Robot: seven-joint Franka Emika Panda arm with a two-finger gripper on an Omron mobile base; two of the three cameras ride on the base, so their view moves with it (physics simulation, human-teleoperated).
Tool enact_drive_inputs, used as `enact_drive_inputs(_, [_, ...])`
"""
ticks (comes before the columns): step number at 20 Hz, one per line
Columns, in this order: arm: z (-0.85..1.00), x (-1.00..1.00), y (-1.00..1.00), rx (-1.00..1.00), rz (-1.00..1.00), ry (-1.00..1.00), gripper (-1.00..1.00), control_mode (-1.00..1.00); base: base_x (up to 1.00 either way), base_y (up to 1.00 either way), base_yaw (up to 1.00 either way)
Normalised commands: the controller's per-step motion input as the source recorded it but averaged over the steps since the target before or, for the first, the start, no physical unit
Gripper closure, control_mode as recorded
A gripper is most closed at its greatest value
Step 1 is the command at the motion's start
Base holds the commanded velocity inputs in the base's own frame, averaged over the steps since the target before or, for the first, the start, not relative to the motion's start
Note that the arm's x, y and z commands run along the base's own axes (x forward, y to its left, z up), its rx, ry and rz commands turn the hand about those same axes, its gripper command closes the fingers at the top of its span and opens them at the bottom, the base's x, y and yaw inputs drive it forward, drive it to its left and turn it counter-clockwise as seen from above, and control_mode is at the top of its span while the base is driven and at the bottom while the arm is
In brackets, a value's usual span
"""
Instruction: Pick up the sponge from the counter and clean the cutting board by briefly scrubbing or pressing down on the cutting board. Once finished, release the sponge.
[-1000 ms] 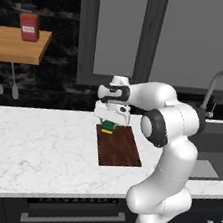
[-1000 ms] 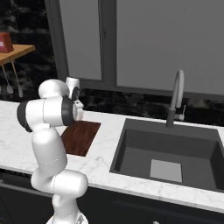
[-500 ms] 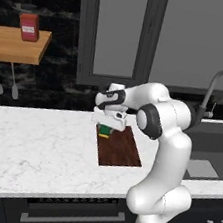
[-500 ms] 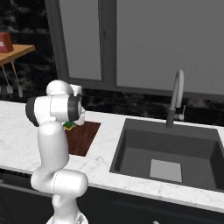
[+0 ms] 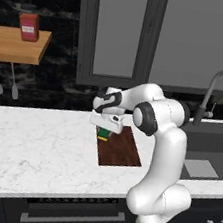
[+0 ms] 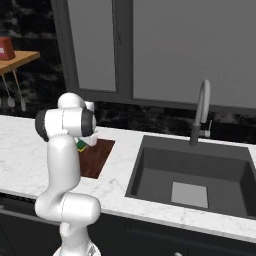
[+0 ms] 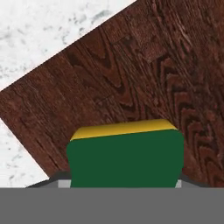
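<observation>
Pressing down toward the cutting board, I am carrying the sponge clamped between my jaws, green layer facing my hand camera and the yellow base showing as a thin strip along its twelve o'clock edge. My gripper is hanging over the board's far corner, at about eleven o'clock on the board in the left base view, and the sponge's underside looks to be at or just above the wood (I cannot tell whether it is actually touching).

Compared with a second ago, my arm is reaching further toward nine o'clock and my hand is sitting lower; the sponge, which was already held over the board's far end, is now lower over the wood. In the hand view the reddish-brown grain is spreading from about two o'clock round to eight, with the counter marble showing at ten o'clock and again near eight.

I am reading that as the carry being finished and the scrubbing stage beginning. What is left, by my judgement, is a short push or rub on the wood and then parting my jaws to let the sponge go. The risk is working this close to the corner, where the sponge could slide off onto the marble.
</observation>
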Motion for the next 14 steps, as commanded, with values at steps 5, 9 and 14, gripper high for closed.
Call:
enact_drive_inputs(5, [-0.16,0.50,0.00,0.00,0.00,-0.01,1.00,-1.00,0.00,0.00,0.00])
enact_drive_inputs(9, [-0.33,0.50,0.00,0.00,0.00,-0.05,1.00,-1.00,0.00,0.00,0.00])
enact_drive_inputs(14, [-0.36,0.52,0.00,0.00,0.00,-0.05,1.00,-1.00,0.00,0.00,0.00])
